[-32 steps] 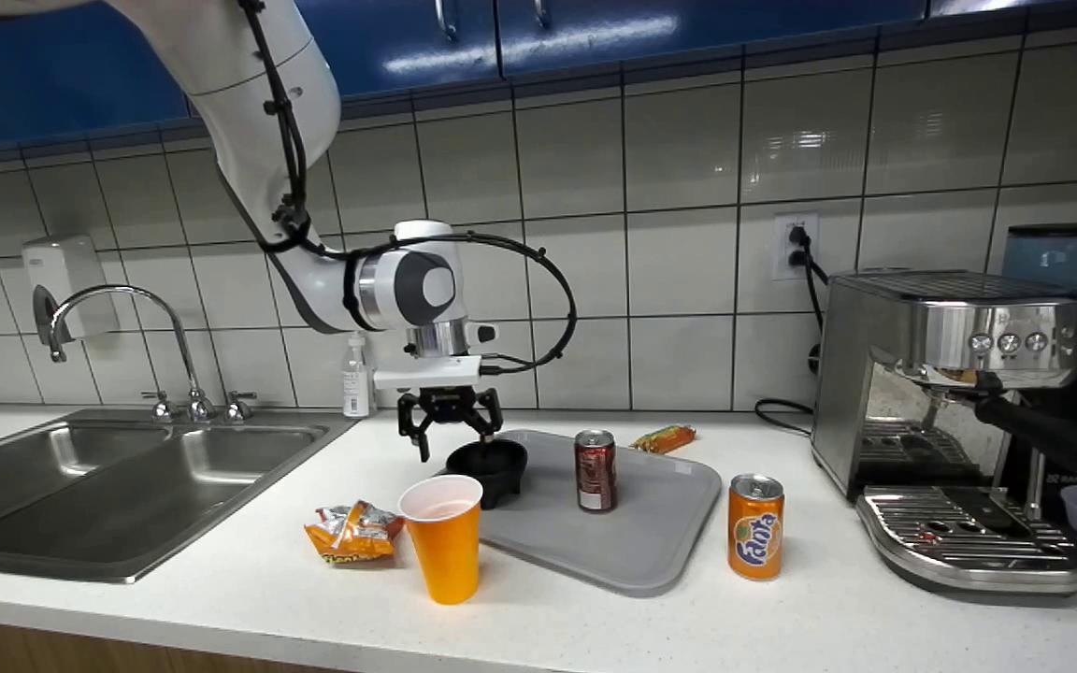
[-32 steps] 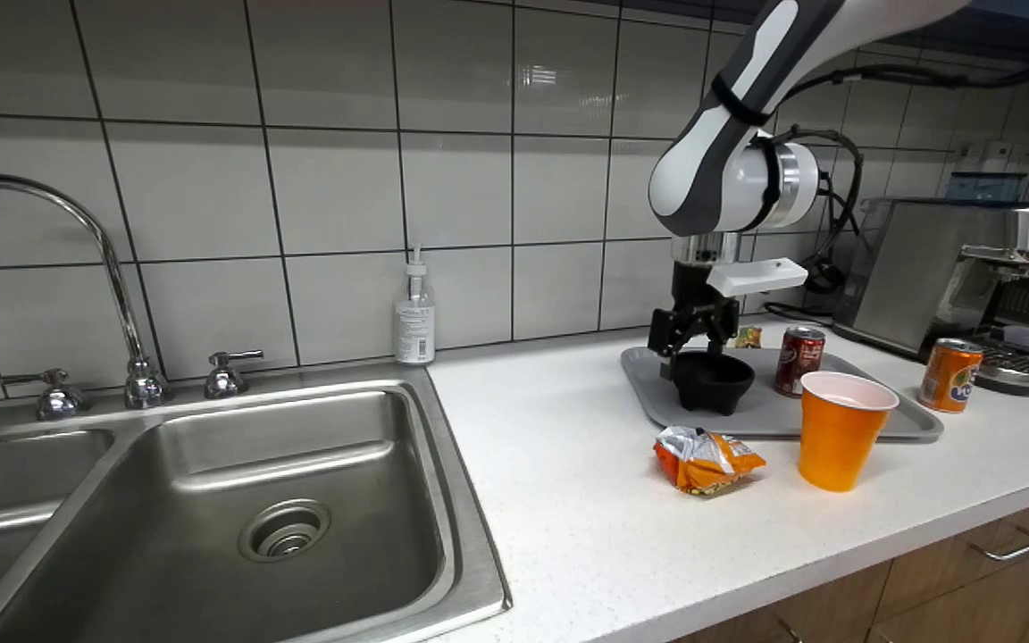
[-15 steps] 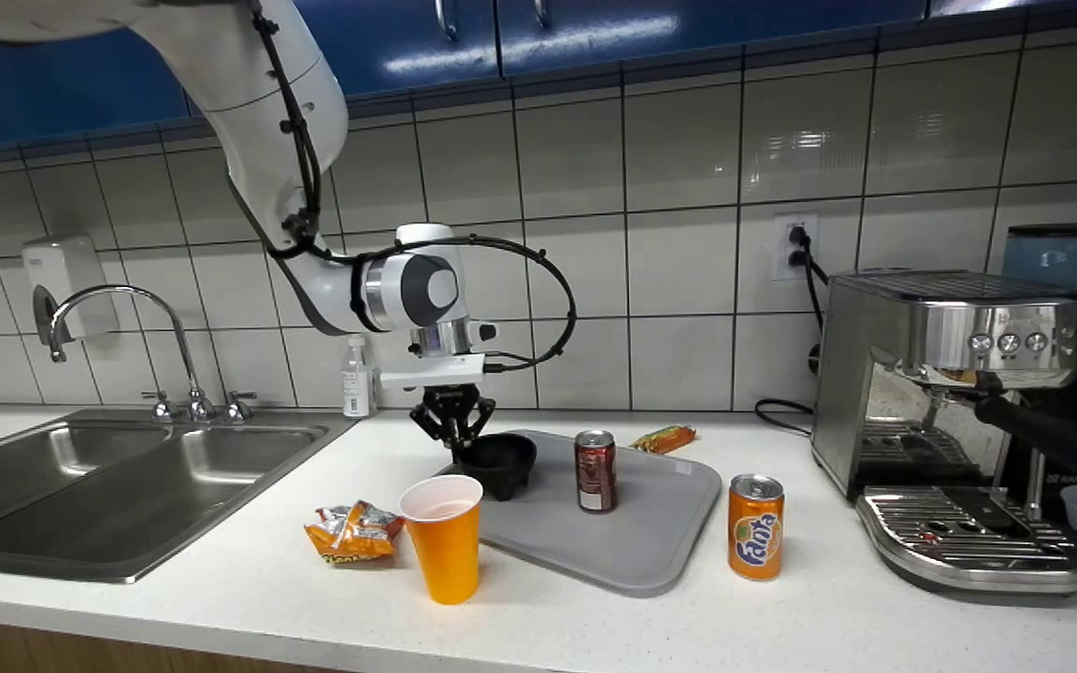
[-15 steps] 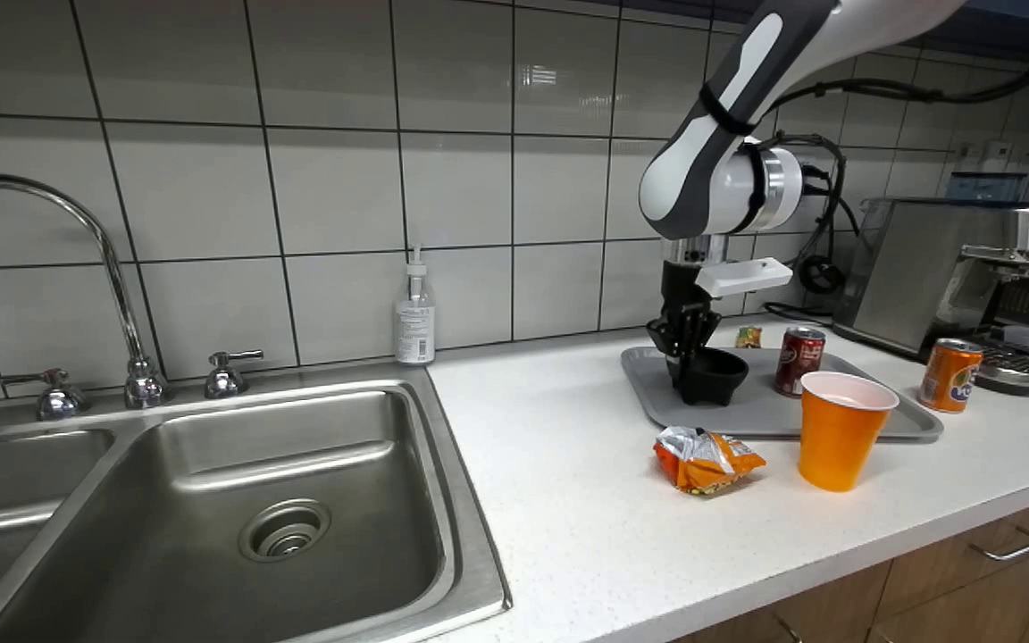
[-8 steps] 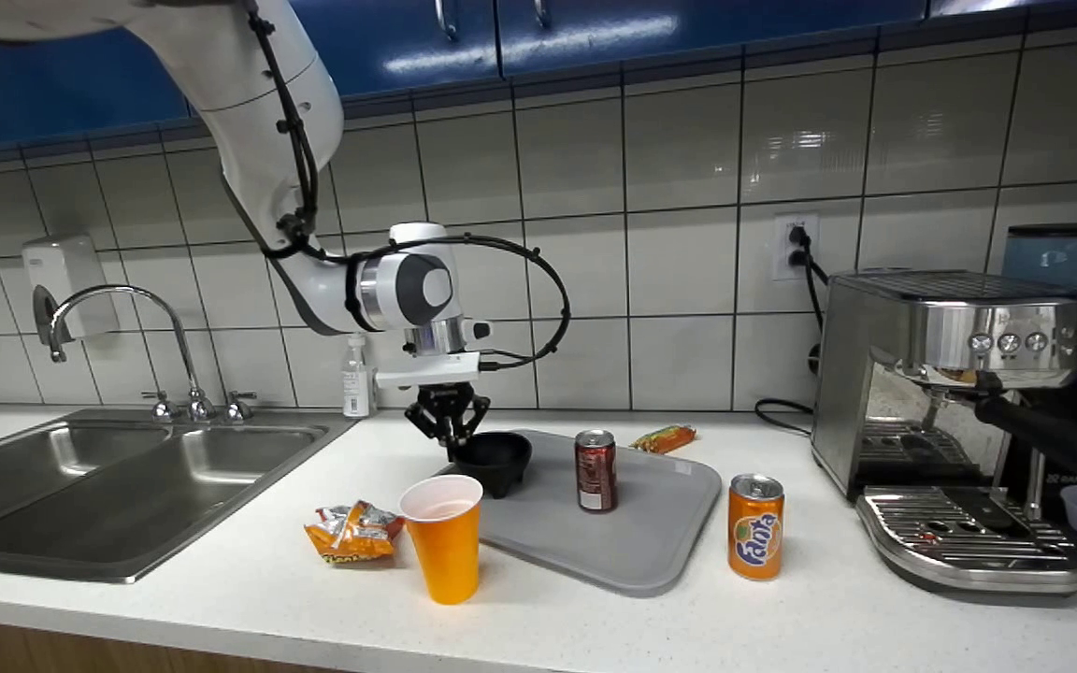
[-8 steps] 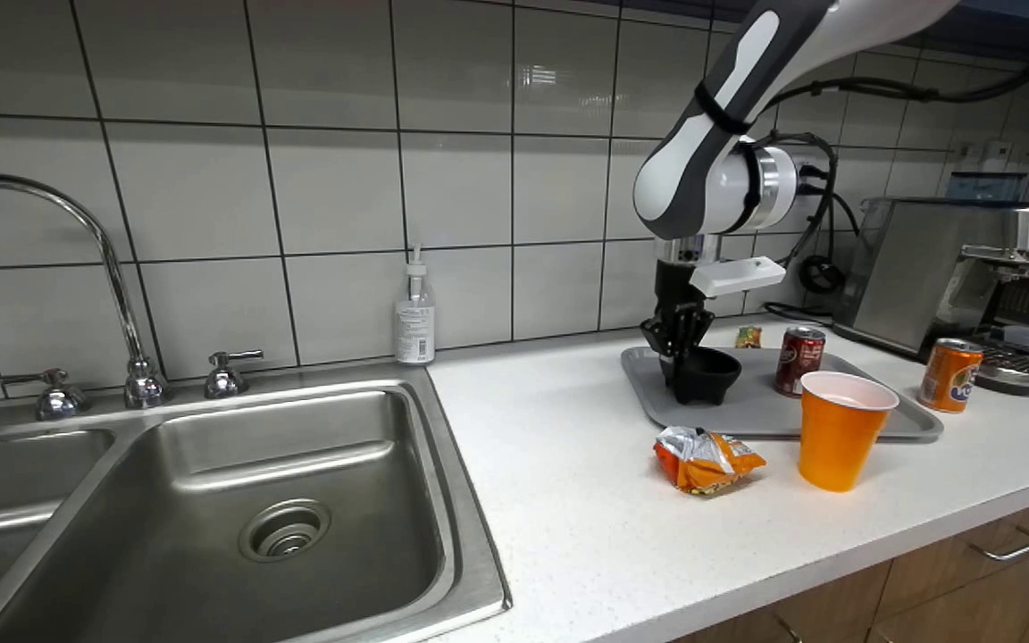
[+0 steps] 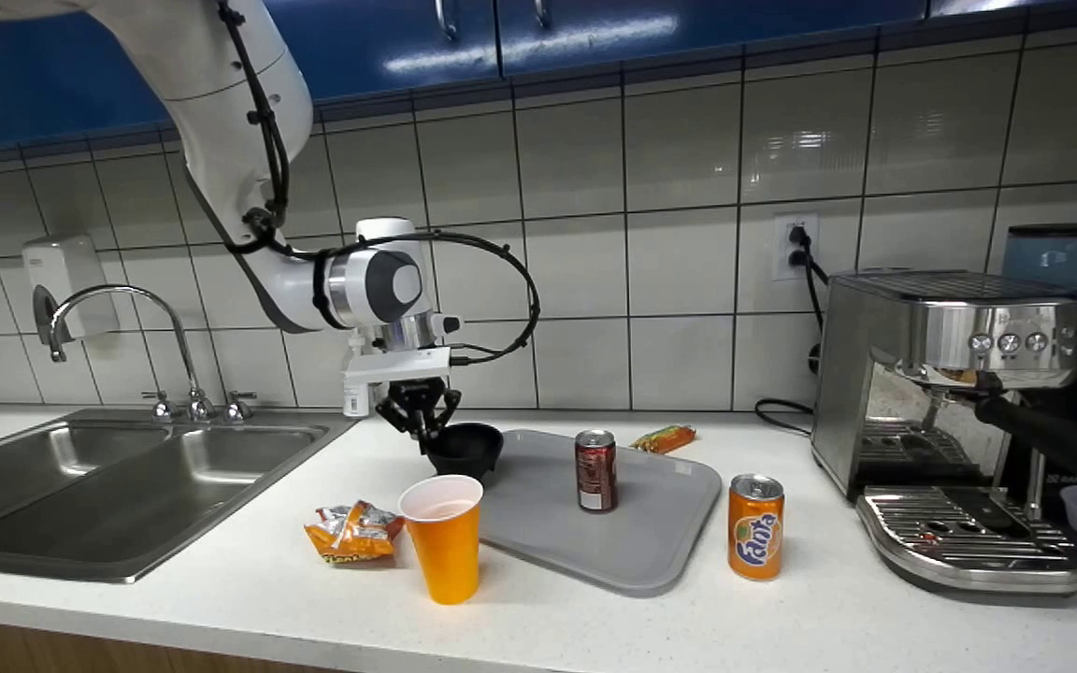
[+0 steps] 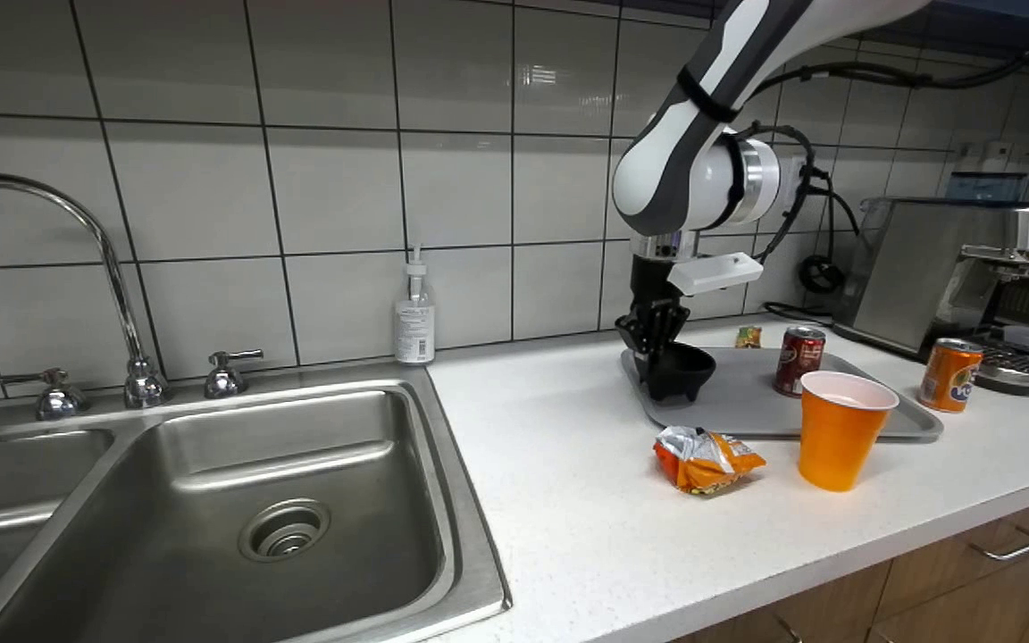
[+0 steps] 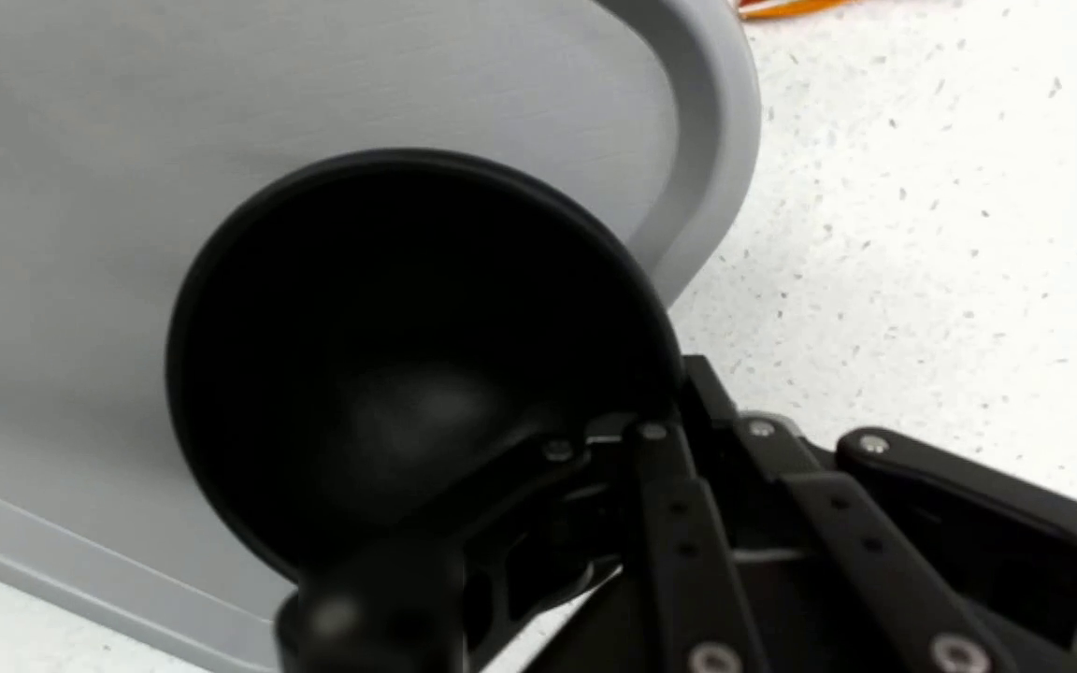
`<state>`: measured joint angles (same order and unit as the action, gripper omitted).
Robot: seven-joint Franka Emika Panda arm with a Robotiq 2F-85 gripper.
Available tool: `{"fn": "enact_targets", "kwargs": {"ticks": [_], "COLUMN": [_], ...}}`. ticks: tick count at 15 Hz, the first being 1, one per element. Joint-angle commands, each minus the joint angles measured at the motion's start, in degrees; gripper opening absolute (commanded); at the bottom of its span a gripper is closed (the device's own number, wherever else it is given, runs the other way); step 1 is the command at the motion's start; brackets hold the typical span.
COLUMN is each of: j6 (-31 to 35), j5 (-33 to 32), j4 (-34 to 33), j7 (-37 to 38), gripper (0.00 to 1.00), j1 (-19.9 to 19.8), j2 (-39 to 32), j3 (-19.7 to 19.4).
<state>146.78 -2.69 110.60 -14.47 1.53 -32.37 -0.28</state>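
The gripper is now holding the bowl: its fingers, which were standing wide over it a moment ago, are standing narrow and pinching its rim, with one finger appearing to be inside the wall and the other outside. The bowl is also shifting. In both exterior views it is appearing farther toward the end of the tray nearest the sink than it was half a second ago, and it is drawing away from the red can, which is standing upright on the tray just as before. In the wrist view the gripped side of the bowl is overlapping the tray's rim. Whether the bowl's feet are touching the tray or hanging just above it, I cannot tell.

For the handling, this seems to mean that the pinch is carrying the bowl along and not slipping off, since rim and fingers are travelling together.

Around the tray nothing else is moving. The cup is standing upright just off its near edge, the bag is lying off its sink-side end, the Fanta is standing beyond its opposite end, and the wrapper is lying by its far edge.
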Motion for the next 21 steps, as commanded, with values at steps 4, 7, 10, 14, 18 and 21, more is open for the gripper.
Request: {"fn": "enact_targets", "kwargs": {"ticks": [4, 7, 10, 14, 18, 21], "j6": [3.40, 4.32, 5.41, 6.30, 6.91, 6.98], "j5": [-2.39, -3.43, -4.96, -6.71, -7.97, -8.37], "j4": [5.42, 6.62, 7.84, 8.85, 9.58, 10.06], "j7": [3.10, 3.88, 4.87, 5.58, 5.96, 6.00], "gripper": [0.02, 0.02, 0.02, 0.02, 0.02, 0.02], "j1": [2.34, 3.96, 5.62, 7.98, 10.10, 11.22], "j2": [5.37, 5.97, 6.18, 5.80, 5.55, 5.43], "j3": [1.25, 1.46, 1.94, 2.78, 3.79, 4.69]}}
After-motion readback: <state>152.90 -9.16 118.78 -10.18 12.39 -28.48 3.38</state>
